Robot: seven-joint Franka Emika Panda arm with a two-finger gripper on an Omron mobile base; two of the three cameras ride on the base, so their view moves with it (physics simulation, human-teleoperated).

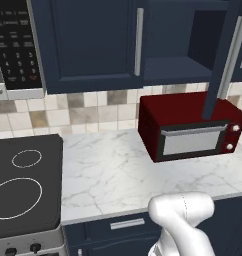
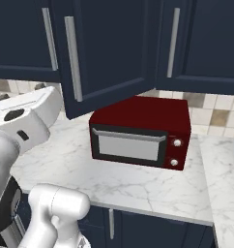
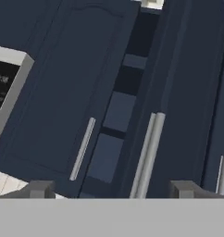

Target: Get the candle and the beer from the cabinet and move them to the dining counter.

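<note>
Swinging the cabinet door fully aside comes first: your gripper is spread, holding nothing, handle at twelve o'clock. Candle and beer aren't visible yet.

A red toaster oven stands on the white marble worktop. Behind it is a beige tile backsplash. A black cooktop lies at the left.
</note>
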